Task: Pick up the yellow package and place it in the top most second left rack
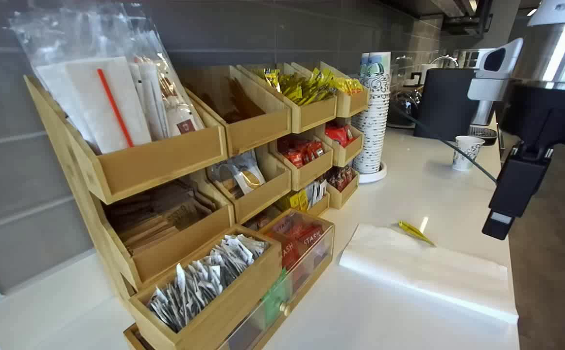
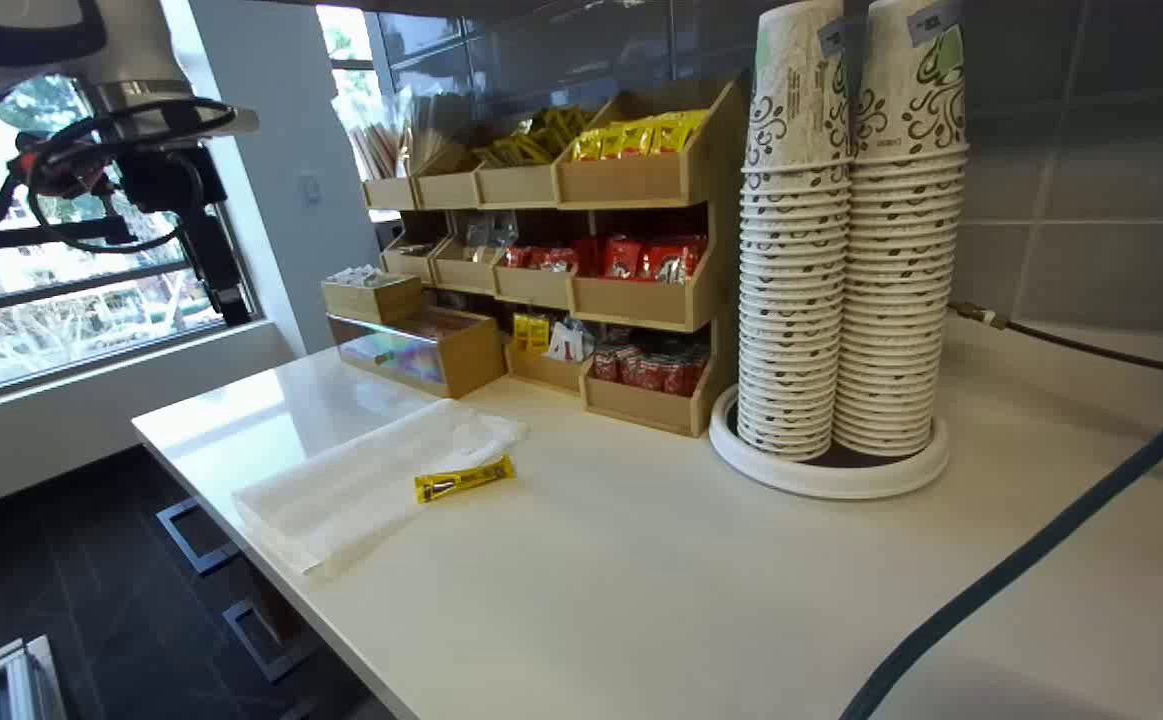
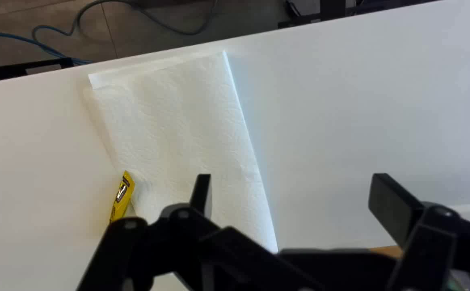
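Note:
The yellow package [image 1: 416,232] lies flat on the counter at the edge of a white paper towel in both exterior views [image 2: 464,479]. It also shows at the lower left of the wrist view [image 3: 121,198], left of the jaws. My gripper [image 3: 291,190] is open with nothing between its fingers. It hangs above the counter, apart from the package, in both exterior views [image 1: 497,227] [image 2: 231,303]. The wooden rack [image 1: 83,218] has tiered bins. Its top-row second-left bin [image 1: 259,130] holds brown sticks; it also shows in an exterior view [image 2: 446,190]. Yellow packets fill the two top bins to its right.
The paper towel [image 1: 423,272] reaches the counter's front edge. A wooden drawer box [image 2: 476,357] with a sugar-packet bin [image 1: 209,287] on top stands before the rack. Tall cup stacks [image 2: 791,310] stand beside the rack. A hose [image 2: 1041,550] and a single cup [image 1: 468,151] also show.

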Robot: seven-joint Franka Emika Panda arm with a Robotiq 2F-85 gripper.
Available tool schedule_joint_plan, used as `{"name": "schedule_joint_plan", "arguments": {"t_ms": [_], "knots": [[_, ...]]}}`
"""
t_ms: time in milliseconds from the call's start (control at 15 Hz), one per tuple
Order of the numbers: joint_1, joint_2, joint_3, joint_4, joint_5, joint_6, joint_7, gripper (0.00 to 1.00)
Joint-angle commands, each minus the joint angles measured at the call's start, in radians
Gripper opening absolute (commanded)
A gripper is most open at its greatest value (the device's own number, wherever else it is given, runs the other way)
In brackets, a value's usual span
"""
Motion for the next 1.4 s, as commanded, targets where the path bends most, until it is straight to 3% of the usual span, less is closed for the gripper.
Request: {"name": "schedule_joint_plan", "arguments": {"t_ms": [0, 600, 1000, 1333], "knots": [[0.008, 0.001, -0.008, 0.001, -0.005, -0.002, 0.004, 1.00], [0.008, 0.001, -0.008, 0.001, -0.005, -0.002, 0.004, 1.00], [-0.107, -0.008, -0.074, -0.052, -0.117, 0.051, 0.014, 1.00], [-0.188, 0.035, -0.151, -0.077, -0.170, 0.166, -0.011, 1.00]]}}
